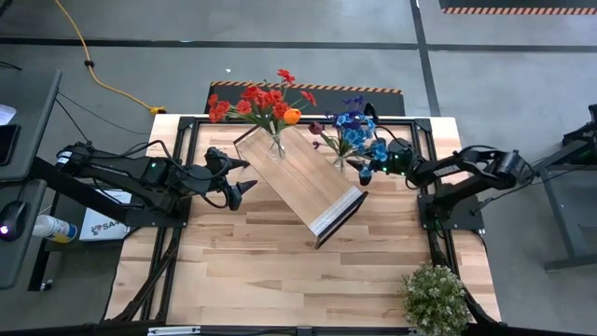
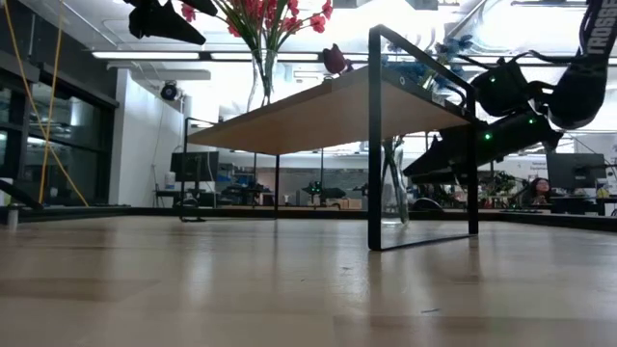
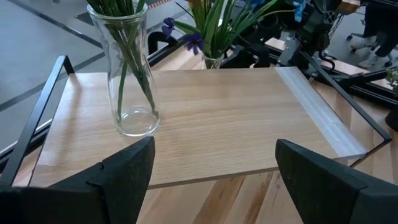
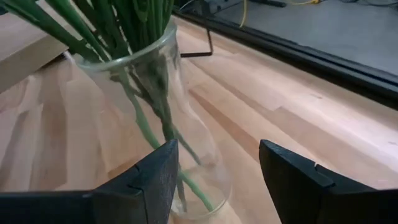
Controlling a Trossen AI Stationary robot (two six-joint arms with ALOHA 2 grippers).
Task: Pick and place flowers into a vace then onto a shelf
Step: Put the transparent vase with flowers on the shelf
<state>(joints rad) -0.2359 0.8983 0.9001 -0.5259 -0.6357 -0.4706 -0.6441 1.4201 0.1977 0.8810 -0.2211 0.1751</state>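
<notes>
Flowers with blue and purple blooms on green stems (image 1: 353, 126) stand in a clear glass vase (image 4: 180, 143) on the table beside the light-wood shelf (image 1: 303, 177). The right gripper (image 4: 217, 171), jaws parted, empty, faces the vase just ahead; it should straddle the narrow waist squarely before closing. The left gripper (image 3: 211, 168) waits open, facing the shelf.

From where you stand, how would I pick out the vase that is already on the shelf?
Find the big light-wood shelf lying slantwise mid-table. At its far corner stands a clear glass vase. It alone holds red and orange flowers; the other vase, off the shelf, holds blue and purple ones.
</notes>
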